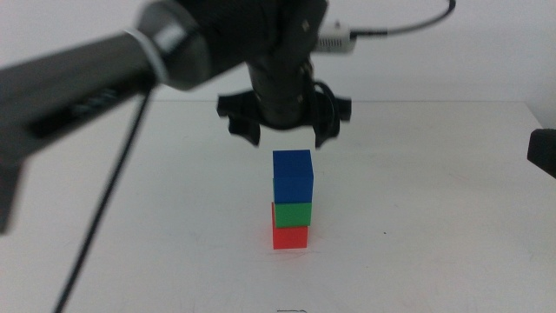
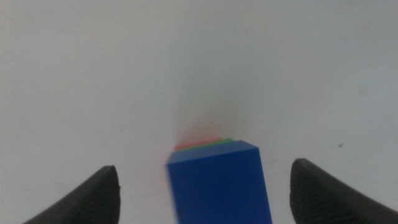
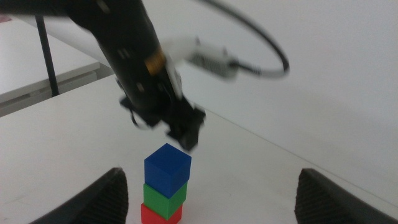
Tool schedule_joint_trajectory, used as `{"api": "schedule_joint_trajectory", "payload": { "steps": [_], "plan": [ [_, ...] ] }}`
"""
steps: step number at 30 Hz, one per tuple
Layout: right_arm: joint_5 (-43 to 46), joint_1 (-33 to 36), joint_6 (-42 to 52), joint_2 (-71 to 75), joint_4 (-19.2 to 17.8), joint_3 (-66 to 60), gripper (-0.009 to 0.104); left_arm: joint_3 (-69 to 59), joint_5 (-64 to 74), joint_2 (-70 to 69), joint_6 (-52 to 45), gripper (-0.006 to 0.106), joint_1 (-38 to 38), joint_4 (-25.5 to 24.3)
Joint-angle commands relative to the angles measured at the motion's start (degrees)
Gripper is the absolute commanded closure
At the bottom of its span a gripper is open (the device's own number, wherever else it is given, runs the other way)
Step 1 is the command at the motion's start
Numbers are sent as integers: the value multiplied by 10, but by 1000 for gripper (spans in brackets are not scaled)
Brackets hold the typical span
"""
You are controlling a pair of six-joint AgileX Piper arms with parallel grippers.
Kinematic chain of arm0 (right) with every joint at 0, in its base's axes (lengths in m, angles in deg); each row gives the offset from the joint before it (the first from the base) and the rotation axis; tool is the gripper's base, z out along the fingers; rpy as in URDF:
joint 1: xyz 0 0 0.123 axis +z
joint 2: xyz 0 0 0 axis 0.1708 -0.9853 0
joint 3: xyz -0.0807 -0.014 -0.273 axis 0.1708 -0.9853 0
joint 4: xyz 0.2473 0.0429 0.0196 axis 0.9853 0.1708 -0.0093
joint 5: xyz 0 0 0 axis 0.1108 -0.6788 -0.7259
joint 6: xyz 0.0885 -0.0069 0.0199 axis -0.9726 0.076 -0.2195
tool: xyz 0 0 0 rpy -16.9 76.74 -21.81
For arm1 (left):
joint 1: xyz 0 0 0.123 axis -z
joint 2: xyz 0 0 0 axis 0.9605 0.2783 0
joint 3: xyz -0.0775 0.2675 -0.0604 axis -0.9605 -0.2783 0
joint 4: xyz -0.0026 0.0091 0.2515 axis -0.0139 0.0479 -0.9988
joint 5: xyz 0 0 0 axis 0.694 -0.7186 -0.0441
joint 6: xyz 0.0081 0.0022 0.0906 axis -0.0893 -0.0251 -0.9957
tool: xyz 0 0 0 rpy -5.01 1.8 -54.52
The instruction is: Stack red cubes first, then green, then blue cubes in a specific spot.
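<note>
The red cube [image 1: 290, 236] sits on the white table with the green cube [image 1: 292, 214] on it and the blue cube [image 1: 292, 176] on top, slightly offset. My left gripper [image 1: 285, 132] hangs open just above the blue cube, touching nothing. In the left wrist view the blue cube [image 2: 219, 185] lies between the open jaws of my left gripper [image 2: 203, 193], with thin edges of green [image 2: 219, 142] and red [image 2: 198, 139] behind it. My right gripper [image 3: 211, 199] is open and empty at the right, away from the stack [image 3: 165, 184]; the left gripper [image 3: 165, 124] hovers over it.
The left arm [image 1: 87, 87] reaches in from the left with a black cable [image 1: 104, 209] hanging below it. Part of the right arm [image 1: 542, 153] shows at the right edge. The table's far edge [image 1: 434, 101] runs behind the stack.
</note>
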Motion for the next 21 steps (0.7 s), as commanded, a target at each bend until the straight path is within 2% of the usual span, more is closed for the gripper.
{"api": "schedule_joint_trajectory", "payload": {
  "steps": [1, 8, 10, 16, 21],
  "plan": [
    [45, -4, 6, -2, 1, 13, 13, 15, -9, -68, 1, 7, 1, -33],
    [45, -4, 6, -2, 1, 13, 13, 15, 33, -157, -22, 7, -1, -151],
    [45, -4, 6, -2, 1, 13, 13, 15, 57, -178, -32, 7, -11, -165],
    [44, -4, 6, -2, 1, 13, 13, 14, 57, -230, -128, 7, -76, -157],
    [44, -4, 6, -2, 1, 13, 13, -9, -4, -284, -233, 7, -157, -112]
  ]
}}
